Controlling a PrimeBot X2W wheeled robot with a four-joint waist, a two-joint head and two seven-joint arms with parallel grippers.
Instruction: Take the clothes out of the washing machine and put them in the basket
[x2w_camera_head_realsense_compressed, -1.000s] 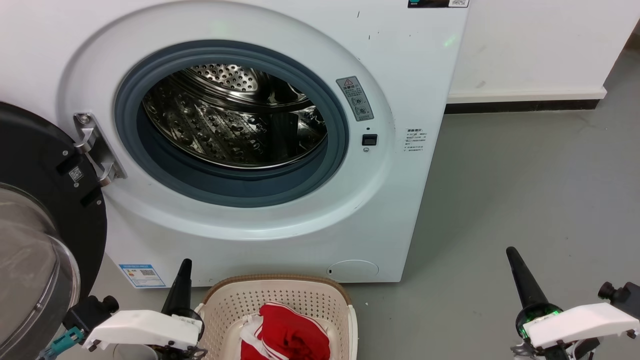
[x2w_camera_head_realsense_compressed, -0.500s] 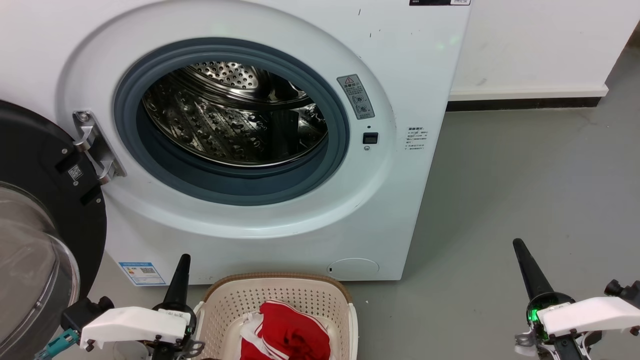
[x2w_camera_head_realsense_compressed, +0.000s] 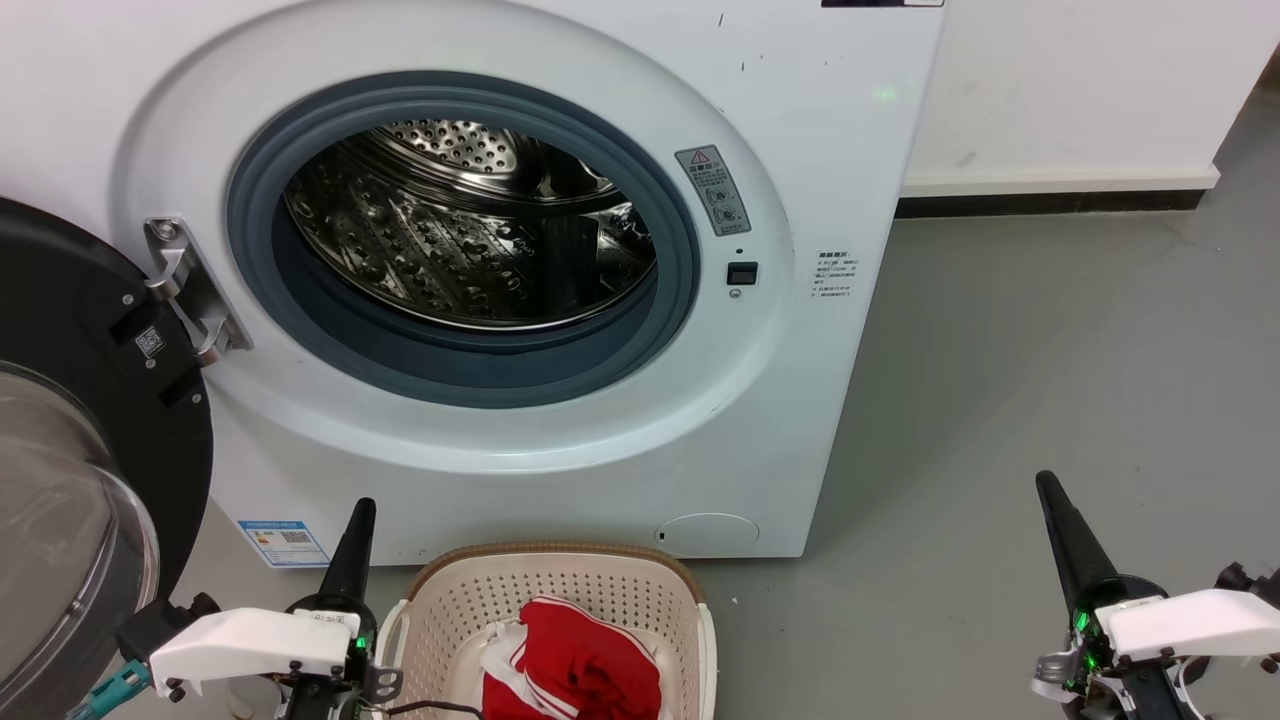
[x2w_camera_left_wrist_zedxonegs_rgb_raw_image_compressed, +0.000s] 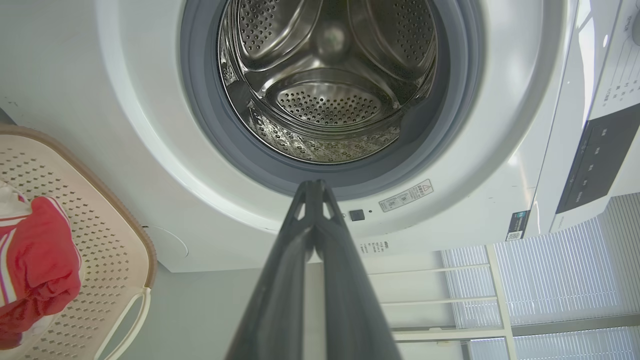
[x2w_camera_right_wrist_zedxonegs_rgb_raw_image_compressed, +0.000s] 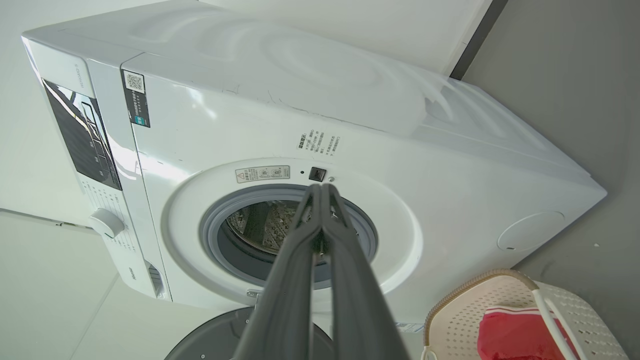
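Note:
The white washing machine (x2w_camera_head_realsense_compressed: 820, 160) stands before me with its dark glass door (x2w_camera_head_realsense_compressed: 80, 420) swung open to the left. Its steel drum (x2w_camera_head_realsense_compressed: 470, 220) shows bare metal, also in the left wrist view (x2w_camera_left_wrist_zedxonegs_rgb_raw_image_compressed: 325, 85). Red clothes (x2w_camera_head_realsense_compressed: 575, 665) with white stripes lie in the cream basket (x2w_camera_head_realsense_compressed: 560, 590) on the floor below the opening. My left gripper (x2w_camera_head_realsense_compressed: 362, 515) is shut, just left of the basket, holding nothing; its fingers (x2w_camera_left_wrist_zedxonegs_rgb_raw_image_compressed: 314, 195) are pressed together. My right gripper (x2w_camera_head_realsense_compressed: 1047, 488) is shut and empty over the floor at the right.
Grey floor (x2w_camera_head_realsense_compressed: 1050, 350) stretches right of the machine up to a white wall with a dark skirting (x2w_camera_head_realsense_compressed: 1050, 208). The open door takes up the space at the left. Window blinds (x2w_camera_left_wrist_zedxonegs_rgb_raw_image_compressed: 540, 280) show in the left wrist view.
The left gripper has drawn back slightly toward the lower left, and the right gripper has shifted a little right and up. The head view has shifted a little. Clothes and basket lie as before.

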